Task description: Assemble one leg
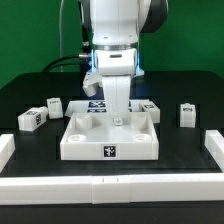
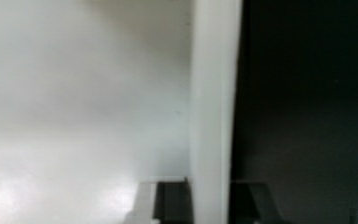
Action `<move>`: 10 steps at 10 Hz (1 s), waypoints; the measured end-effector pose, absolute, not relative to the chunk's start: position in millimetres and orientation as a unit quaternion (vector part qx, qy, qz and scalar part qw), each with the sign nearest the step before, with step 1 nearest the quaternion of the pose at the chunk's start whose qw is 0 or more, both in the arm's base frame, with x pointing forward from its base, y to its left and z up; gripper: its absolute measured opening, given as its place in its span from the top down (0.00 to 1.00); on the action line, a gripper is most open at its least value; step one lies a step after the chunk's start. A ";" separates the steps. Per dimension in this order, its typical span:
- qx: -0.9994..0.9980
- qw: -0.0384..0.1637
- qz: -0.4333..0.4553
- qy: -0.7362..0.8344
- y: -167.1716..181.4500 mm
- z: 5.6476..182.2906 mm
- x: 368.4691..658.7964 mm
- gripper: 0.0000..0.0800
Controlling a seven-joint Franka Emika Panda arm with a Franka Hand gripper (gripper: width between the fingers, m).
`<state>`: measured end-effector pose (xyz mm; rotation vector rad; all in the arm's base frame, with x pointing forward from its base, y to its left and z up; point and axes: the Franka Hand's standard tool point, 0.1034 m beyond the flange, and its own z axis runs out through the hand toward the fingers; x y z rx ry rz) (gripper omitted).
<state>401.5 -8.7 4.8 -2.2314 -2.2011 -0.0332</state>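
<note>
Small white legs with square markers lie on the black table in the exterior view: two at its left (image 1: 30,119) (image 1: 52,107) and one at its right (image 1: 187,114). None is held. The large white panel (image 1: 110,150) sits in the middle. My gripper (image 1: 118,114) is down at the panel's back rim. In the wrist view my gripper (image 2: 210,198) straddles the upright white rim (image 2: 215,90). A dark finger (image 2: 172,203) presses on each side of it. The panel's floor (image 2: 87,100) is on one side and the dark table on the other.
Long white border bars lie along the front (image 1: 100,186), the exterior view's left (image 1: 5,150) and its right (image 1: 214,148). More tagged white pieces (image 1: 150,106) sit behind the panel, partly hidden by the arm.
</note>
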 end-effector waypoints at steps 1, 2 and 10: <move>-0.712 0.004 -0.011 -0.702 -8.7 4.8 401.5 0.93; -0.712 0.004 -0.011 -0.702 -8.7 4.9 401.5 0.93; -0.700 0.009 -0.006 -0.714 14.7 5.2 433.4 0.93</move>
